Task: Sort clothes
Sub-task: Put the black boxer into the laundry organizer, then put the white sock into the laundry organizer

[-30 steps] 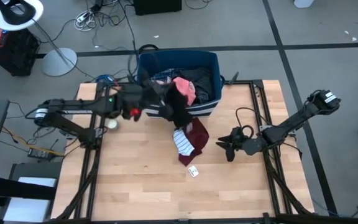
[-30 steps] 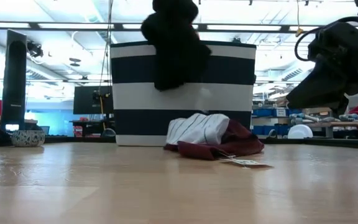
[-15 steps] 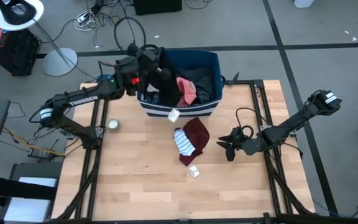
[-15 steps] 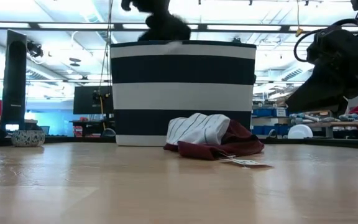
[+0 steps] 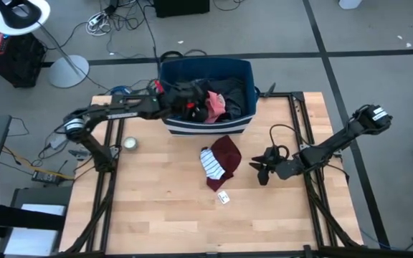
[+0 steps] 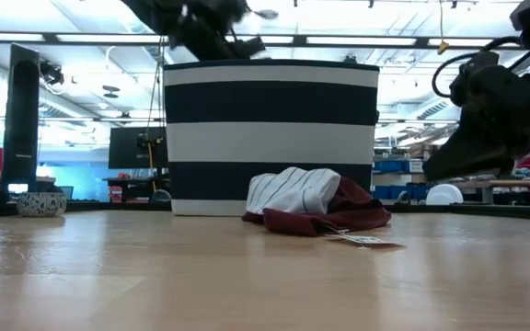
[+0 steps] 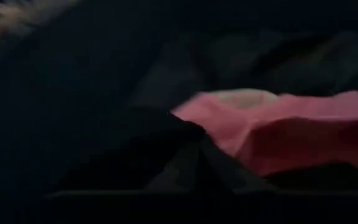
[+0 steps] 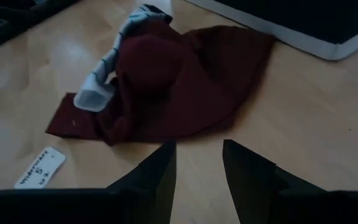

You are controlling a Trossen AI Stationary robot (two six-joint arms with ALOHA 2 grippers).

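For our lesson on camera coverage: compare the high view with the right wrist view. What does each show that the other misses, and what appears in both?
Only the high view shows the inside of the navy bin, with a salmon pink garment and dark clothes, and the left end effector reaching into it. Only the right wrist view shows the right end effector up close, fingers apart and empty. Both show the maroon garment with the striped white piece on the wooden table, and the small white tag beside it.

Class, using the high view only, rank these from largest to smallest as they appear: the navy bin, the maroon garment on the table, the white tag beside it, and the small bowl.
1. Navy bin
2. Maroon garment
3. Small bowl
4. White tag
The bowl and tag look close in size, so their order is unsure.
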